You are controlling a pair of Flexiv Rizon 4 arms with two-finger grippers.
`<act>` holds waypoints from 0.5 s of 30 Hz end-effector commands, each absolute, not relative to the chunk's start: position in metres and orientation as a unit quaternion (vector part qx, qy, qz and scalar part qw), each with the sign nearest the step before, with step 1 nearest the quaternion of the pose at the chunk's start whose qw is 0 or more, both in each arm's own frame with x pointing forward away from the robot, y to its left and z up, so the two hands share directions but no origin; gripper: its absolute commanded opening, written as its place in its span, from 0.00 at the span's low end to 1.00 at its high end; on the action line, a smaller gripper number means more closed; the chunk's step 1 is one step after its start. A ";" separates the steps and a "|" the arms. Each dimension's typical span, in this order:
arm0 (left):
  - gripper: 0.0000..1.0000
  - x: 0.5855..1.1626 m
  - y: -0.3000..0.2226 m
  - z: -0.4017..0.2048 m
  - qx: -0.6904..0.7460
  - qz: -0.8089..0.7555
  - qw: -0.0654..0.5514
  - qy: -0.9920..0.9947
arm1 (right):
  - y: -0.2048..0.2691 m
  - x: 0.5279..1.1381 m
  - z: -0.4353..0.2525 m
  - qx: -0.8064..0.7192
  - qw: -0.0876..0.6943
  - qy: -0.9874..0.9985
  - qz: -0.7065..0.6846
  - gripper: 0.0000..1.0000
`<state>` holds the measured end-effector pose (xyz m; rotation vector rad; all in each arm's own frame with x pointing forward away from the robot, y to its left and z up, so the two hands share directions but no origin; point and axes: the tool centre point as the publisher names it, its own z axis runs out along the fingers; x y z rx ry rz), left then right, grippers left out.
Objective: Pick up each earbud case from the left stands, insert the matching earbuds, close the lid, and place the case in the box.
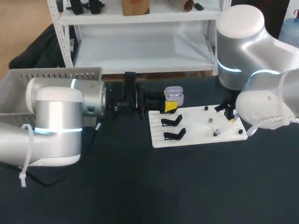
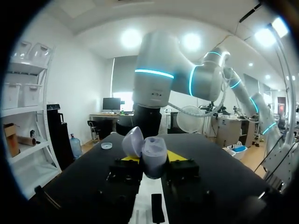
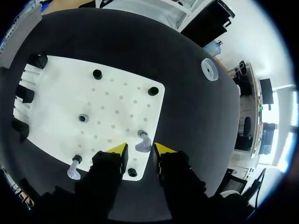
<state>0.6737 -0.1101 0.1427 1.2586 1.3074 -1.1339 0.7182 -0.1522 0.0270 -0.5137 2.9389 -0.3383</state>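
Over the white board (image 3: 117, 70) | right hand (image 3: 141, 149) open, astride an earbud (image 3: 143, 143), seemingly untouched | left hand (image 2: 153, 158) clamps lid-open case (image 1: 174, 95), well apart.

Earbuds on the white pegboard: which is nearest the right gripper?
Pale lilac earbud between the right gripper's open yellow tips; the other earbud stands beside one finger.

Robotics lab, bench test setup, two silver robot arms with glowing blue rings, left arm (image 1: 56, 121) and right arm (image 1: 247, 51), black-covered table (image 1: 140, 191), white perforated board (image 1: 196, 135) carrying black stands (image 1: 172, 122) and pegs (image 1: 206, 108), grey slotted box (image 1: 28, 88) at the table's edge.
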 end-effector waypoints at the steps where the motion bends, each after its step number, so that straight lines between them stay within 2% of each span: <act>1: 0.00 0.673 -0.110 0.142 0.515 -0.464 0.482 0.536 | -0.150 0.722 0.025 -0.167 0.065 0.977 -0.113 0.34; 4: 0.00 0.673 -0.110 0.142 0.515 -0.464 0.482 0.536 | -0.151 0.724 0.021 -0.164 0.064 0.978 -0.112 0.31; 6: 0.00 0.673 -0.110 0.142 0.515 -0.464 0.482 0.536 | -0.151 0.725 0.021 -0.163 0.063 0.978 -0.114 0.25; 9: 0.00 0.673 -0.110 0.142 0.515 -0.464 0.482 0.536 | -0.151 0.725 0.021 -0.162 0.061 0.978 -0.116 0.00; 15: 0.00 0.673 -0.110 0.142 0.515 -0.464 0.482 0.536 | -0.155 0.718 0.030 -0.156 0.068 0.978 -0.121 0.00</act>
